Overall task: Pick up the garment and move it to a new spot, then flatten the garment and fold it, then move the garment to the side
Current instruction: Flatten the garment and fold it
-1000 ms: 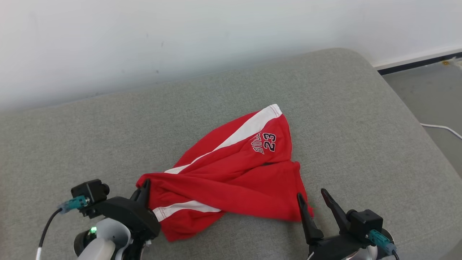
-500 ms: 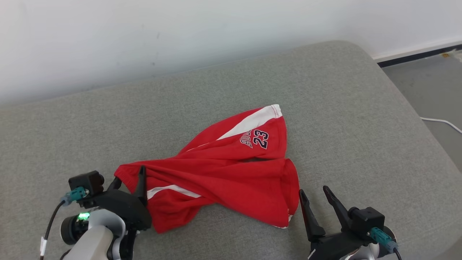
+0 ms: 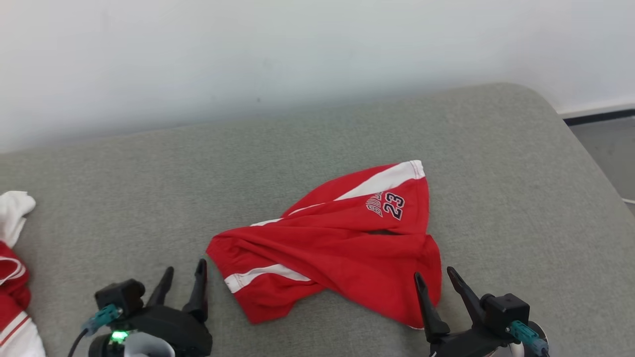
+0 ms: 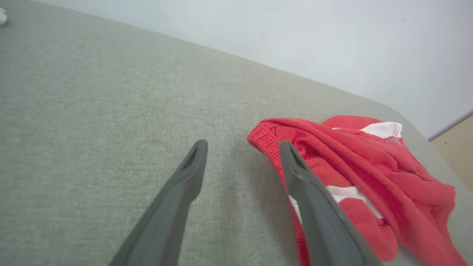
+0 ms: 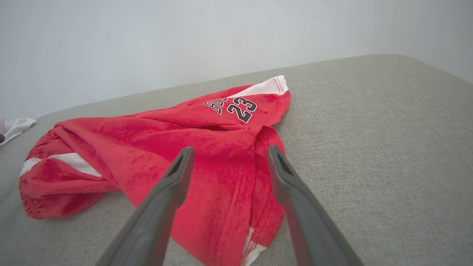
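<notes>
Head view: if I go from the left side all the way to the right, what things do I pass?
A pile of red and white clothes at the left edge → left gripper → red shorts → right gripper, whose left finger crosses the shorts' right edge.

This is an indoor room with a home-like look, though the views do not tell whether it is a real home or a mock-up. A broad grey upholstered cushion (image 3: 149, 198), woven like sofa or bed fabric and rounded at the corner, stands against a plain white wall (image 3: 297, 59). At the right a dark skirting (image 3: 598, 115) runs where the wall meets a smooth grey floor (image 3: 615, 144). Clothes lie on the cushion: red shorts (image 3: 337, 248) with white stripes and the number 23, and at the left edge another red and white garment (image 3: 12, 297) with a white cloth (image 3: 14, 210) just beside it.
</notes>
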